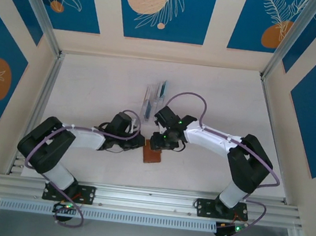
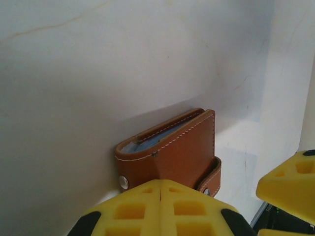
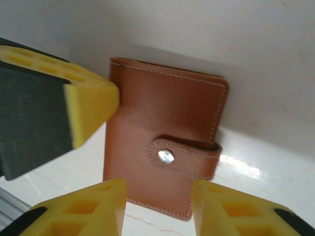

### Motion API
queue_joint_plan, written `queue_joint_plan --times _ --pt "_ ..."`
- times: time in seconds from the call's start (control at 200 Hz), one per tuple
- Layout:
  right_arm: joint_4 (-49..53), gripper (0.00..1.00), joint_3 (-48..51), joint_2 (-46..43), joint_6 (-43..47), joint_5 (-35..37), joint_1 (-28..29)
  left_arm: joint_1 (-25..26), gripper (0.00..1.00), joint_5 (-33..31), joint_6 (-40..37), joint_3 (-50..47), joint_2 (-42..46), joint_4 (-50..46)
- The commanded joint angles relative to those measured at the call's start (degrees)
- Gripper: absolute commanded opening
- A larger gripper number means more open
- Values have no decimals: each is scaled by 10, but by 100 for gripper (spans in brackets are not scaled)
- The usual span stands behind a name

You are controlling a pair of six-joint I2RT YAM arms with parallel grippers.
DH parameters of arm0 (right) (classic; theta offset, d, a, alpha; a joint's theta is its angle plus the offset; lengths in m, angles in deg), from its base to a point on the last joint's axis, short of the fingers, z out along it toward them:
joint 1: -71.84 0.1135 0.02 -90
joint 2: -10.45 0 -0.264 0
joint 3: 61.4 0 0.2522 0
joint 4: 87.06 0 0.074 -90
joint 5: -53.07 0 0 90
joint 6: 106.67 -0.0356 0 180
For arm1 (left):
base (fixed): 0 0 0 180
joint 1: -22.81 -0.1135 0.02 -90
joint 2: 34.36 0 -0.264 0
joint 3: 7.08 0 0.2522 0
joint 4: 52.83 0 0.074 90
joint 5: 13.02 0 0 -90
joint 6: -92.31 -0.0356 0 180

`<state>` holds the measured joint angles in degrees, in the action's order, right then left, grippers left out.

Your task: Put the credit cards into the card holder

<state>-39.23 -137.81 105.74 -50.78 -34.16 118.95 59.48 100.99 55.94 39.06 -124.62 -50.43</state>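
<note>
Top external view showed the white worktop (image 1: 103,87), where a clear slotted rack (image 1: 153,101) held thin plastic credit cards (image 1: 163,89). Nearer, the small brown leather bifold card holder (image 1: 152,154) lay closed between both arms. The left hand (image 2: 160,194), fingers pressed together on nothing, sat at its edge. The right hand (image 3: 158,201) hung half-spread over its snap tab (image 3: 167,156). Opening seemed the step in hand; next, popping that tab while pinning the holder.

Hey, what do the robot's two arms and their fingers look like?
The left arm and right arm have black joints and white shells. Purple cables loop alongside, and small green lights glow on them. The fingers are yellow blocks with moulded rectangular pockets and black patches.
</note>
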Motion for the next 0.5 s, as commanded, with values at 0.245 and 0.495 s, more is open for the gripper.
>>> queue_joint_plan --times 0.245,0.495 --pt "23 40 -37 65 10 51 27 9 0 -15 -30 -9 -19 -16" --pt "43 43 -51 110 -5 117 55 16 0 -17 -31 -14 -28 -15"
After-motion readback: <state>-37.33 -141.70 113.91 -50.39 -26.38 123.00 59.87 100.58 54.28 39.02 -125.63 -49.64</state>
